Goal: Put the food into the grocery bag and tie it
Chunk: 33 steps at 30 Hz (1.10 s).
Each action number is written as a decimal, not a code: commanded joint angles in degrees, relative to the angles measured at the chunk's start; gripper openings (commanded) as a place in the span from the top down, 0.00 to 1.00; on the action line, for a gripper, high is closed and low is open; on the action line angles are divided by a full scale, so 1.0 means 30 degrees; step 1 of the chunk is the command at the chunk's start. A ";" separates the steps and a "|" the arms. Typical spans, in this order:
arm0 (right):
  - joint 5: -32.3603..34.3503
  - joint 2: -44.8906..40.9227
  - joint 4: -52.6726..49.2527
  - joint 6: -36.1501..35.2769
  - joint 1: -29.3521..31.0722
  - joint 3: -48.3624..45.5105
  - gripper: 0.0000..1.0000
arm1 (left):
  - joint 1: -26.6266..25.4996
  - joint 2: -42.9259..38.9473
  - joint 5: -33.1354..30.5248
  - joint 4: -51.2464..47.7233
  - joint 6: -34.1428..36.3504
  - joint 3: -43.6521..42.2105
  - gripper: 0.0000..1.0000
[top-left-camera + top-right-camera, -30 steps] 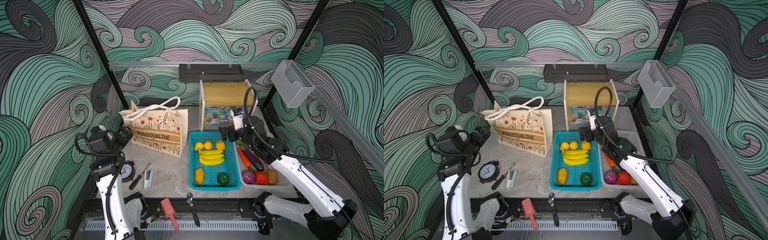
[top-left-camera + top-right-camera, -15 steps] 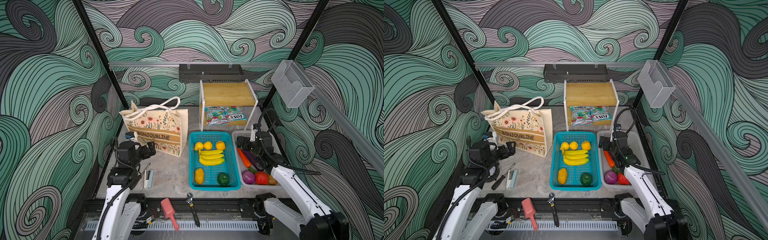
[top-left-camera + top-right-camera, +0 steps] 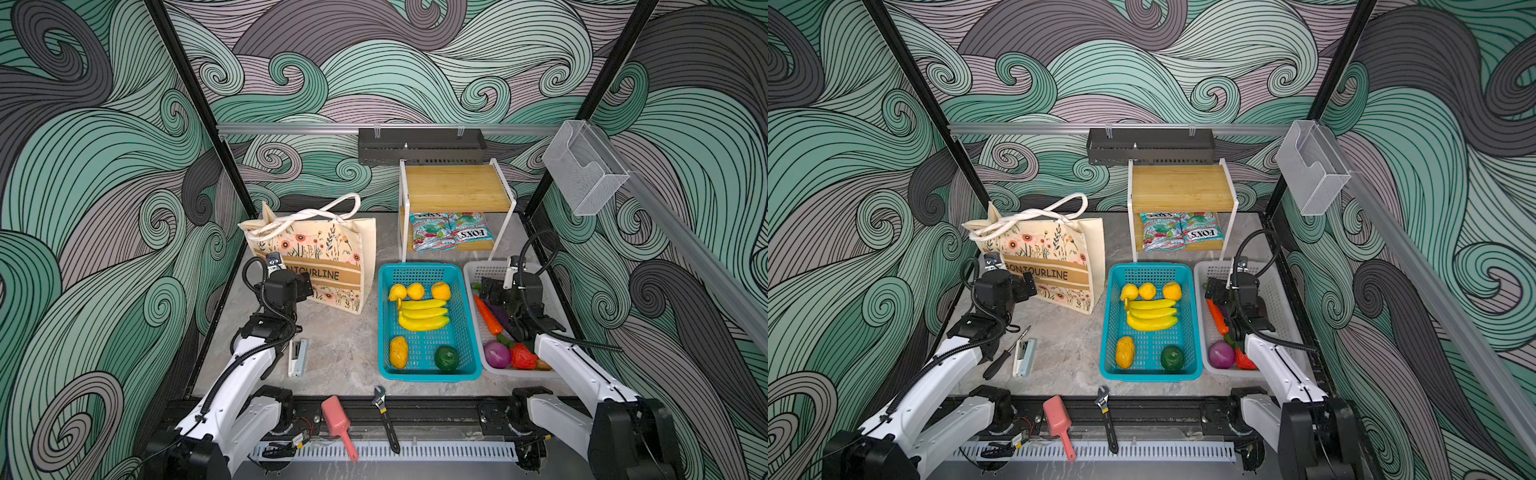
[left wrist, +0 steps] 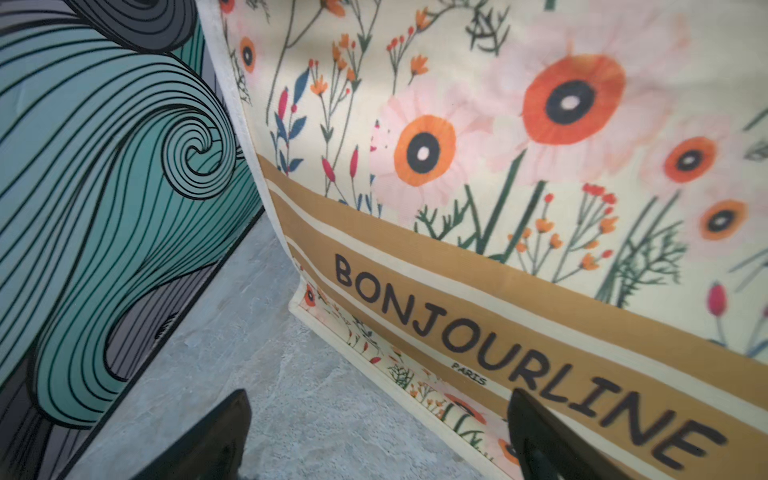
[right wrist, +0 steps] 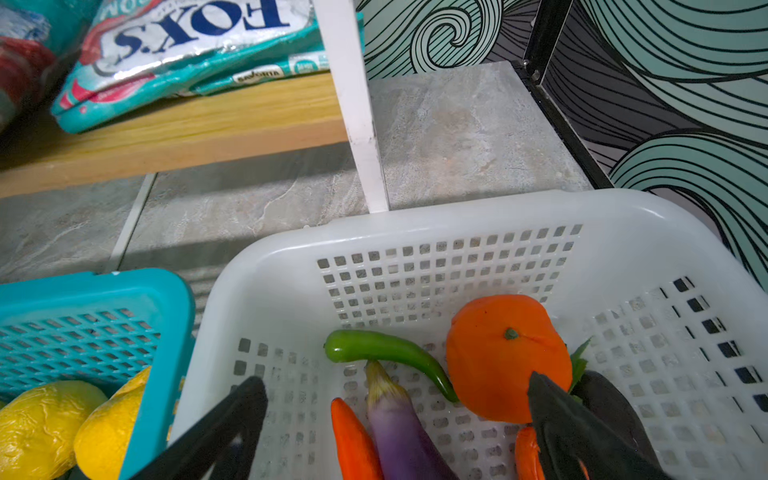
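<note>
Walls (image 3: 374,75) printed with swirling teal, grey and mauve waves are closing in on three sides, the left one running close beside the left jaws, and black frame posts (image 3: 196,108) are rising at the back corners. A grey stone-look bench (image 3: 340,345) is spreading evenly lit below the left jaws and the right jaws, with soft shadow gathering under a white-framed rack (image 3: 455,187) with a bamboo top that is standing just beyond the right jaws. Farther back and higher, an aluminium rail (image 3: 291,129) is crossing the back wall and carrying a black perforated tray (image 3: 422,145), while a silver-grey wire-mesh holder (image 3: 584,170) is hanging high to the right of the right jaws.
</note>
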 commanded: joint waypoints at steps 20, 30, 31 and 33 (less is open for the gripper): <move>0.0181 0.5758 1.0666 -0.1347 -0.1573 -0.1489 0.01 | 0.2798 0.6166 0.4321 1.0684 0.3213 -0.2745 0.04; -0.1957 0.9259 1.4367 -0.1969 -0.1549 -0.1543 0.01 | 0.4399 0.9388 0.7200 1.3532 0.2612 -0.2371 0.04; -0.1942 0.9090 1.3786 -0.1988 -0.1521 -0.1404 0.00 | 0.4679 1.0402 0.7582 1.4216 0.2385 -0.2444 0.04; -0.1902 0.9236 1.4126 -0.1999 -0.1494 -0.1458 0.00 | 0.4857 1.1386 0.7953 1.5172 0.2330 -0.2528 0.04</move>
